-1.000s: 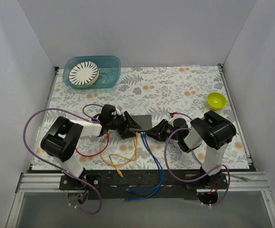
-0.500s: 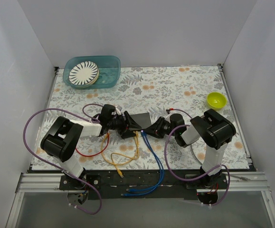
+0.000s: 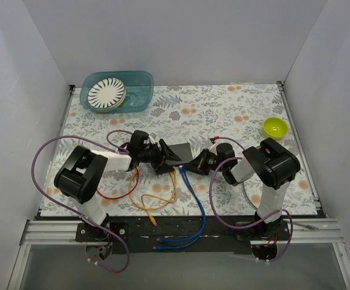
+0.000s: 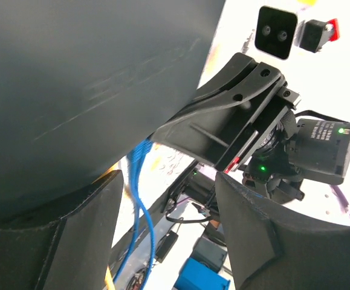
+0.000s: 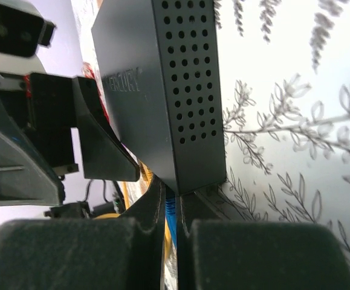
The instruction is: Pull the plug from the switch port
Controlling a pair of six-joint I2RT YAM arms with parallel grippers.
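Note:
The switch (image 3: 179, 152) is a flat black box on the flowered mat. Blue cables (image 3: 191, 192) run from its near edge. My left gripper (image 3: 162, 158) sits at the switch's left end. In the left wrist view its jaws (image 4: 168, 181) stand apart, the left finger (image 4: 84, 235) against the switch's dark face (image 4: 84, 78), with a blue cable (image 4: 139, 181) in the gap. My right gripper (image 3: 191, 164) is at the switch's near right corner. In the right wrist view (image 5: 171, 205) it is shut on a blue plug (image 5: 170, 210) just below the switch's perforated end (image 5: 187, 90).
A yellow cable (image 3: 156, 202) and a red cable (image 3: 117, 194) lie looped on the mat in front of the switch. A teal tub (image 3: 139, 90) holding a striped plate (image 3: 106, 92) stands at the back left. A yellow-green bowl (image 3: 275, 127) sits at the right.
My right gripper has moved left, up to the switch's near corner, and closed around the blue plug. The left gripper and the switch have shifted only slightly.

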